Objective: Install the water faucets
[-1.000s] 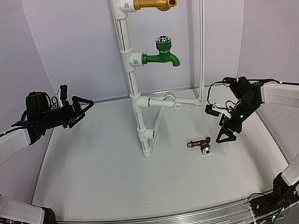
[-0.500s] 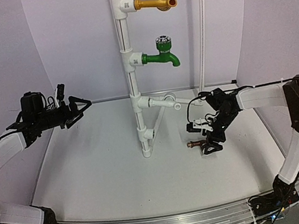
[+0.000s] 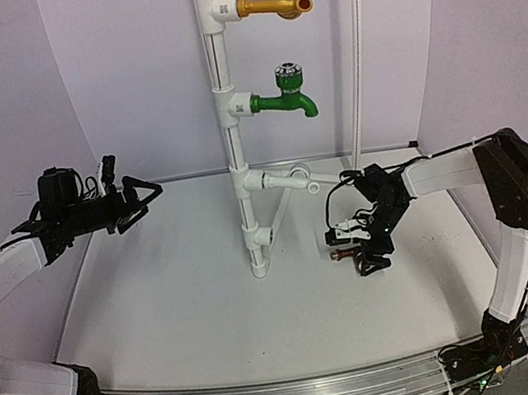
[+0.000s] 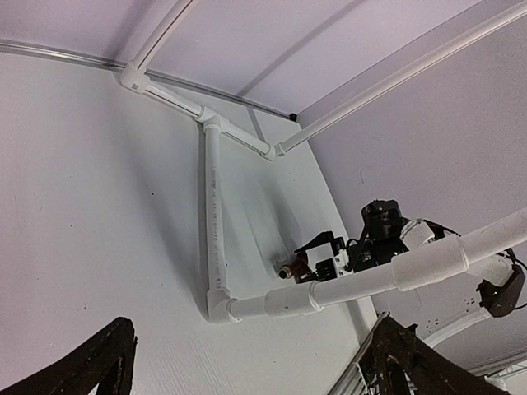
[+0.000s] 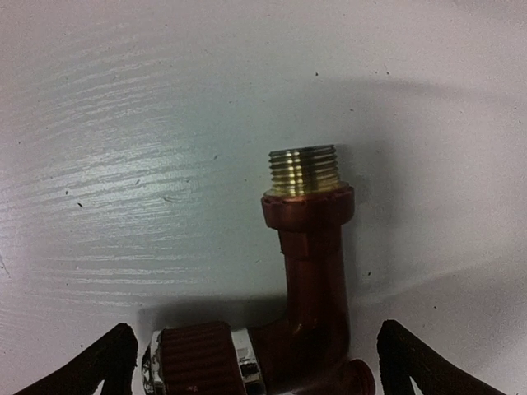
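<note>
A white table (image 3: 182,313) carries an upright white pipe stand (image 3: 235,162), which rises to the left of the right pincer and apart from it. The left pincer (image 3: 149,192) hangs in the air well beyond the stand, fingers spread wide with nothing between them. The right pincer (image 3: 366,259) sits low at the table, fingers apart, clamped on nothing. The small copper-brown faucet (image 5: 311,247) lies flat between those fingers. Its brass thread (image 5: 304,171) points away from the pincer, and its ribbed knob (image 5: 196,362) lies close in toward the pincer's base.

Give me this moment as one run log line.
right gripper: open, straddling brown tap on table | left gripper: open, raised, empty | green faucet, gold faucet: on pipe
</note>
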`<state>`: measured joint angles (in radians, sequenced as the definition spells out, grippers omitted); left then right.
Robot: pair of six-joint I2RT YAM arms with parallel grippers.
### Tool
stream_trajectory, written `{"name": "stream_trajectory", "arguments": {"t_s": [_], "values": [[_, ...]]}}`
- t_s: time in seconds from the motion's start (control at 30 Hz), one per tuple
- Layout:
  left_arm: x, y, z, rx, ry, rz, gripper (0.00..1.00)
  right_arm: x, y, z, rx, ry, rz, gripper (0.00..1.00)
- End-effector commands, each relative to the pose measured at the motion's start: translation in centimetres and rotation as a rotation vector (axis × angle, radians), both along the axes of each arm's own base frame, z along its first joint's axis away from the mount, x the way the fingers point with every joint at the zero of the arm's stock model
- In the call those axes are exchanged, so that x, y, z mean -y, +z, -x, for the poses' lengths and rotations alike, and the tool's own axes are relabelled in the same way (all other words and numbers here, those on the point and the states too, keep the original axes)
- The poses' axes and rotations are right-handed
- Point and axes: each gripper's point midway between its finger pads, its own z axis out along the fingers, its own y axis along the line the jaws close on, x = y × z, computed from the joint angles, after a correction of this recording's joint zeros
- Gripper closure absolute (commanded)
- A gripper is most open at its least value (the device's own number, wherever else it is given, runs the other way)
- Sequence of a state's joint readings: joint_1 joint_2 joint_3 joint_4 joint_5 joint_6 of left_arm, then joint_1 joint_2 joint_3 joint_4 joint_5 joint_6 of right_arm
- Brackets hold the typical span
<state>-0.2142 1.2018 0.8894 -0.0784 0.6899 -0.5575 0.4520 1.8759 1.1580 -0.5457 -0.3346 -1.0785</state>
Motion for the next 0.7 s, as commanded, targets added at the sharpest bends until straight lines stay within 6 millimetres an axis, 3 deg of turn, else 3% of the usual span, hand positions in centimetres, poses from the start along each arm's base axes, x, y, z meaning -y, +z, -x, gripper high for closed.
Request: {"name": "stream_trajectory", "arguments": {"t_s": [0.0,0.13,0.4,0.5,0.67], "values": [[0.2,1.7,0.6,0.033,-0.017,0.026,0.0,-0.3,-0.8,0.8,-0.026,0.047,0.023,0.04],[0.2,1.9,0.5,0.023,-0.016,0.031,0.0,-0.3,-1.3,1.4,-0.061,0.06,0.032,0.1],[0.1,2.4,0.6,0.02,-0.006,0.024,0.0,0.3,-1.1,2.2,-0.07,0.07,0.064,0.32],[-0.1,2.6,0.7,0.017,0.004,0.026,0.0,0.1,0.1,2.0,-0.049,0.065,0.053,0.36],[-0.4,3.6,1.4,0.035,0.016,0.033,0.0,-0.3,4.8,2.3,0.023,0.094,0.021,0.41]]}}
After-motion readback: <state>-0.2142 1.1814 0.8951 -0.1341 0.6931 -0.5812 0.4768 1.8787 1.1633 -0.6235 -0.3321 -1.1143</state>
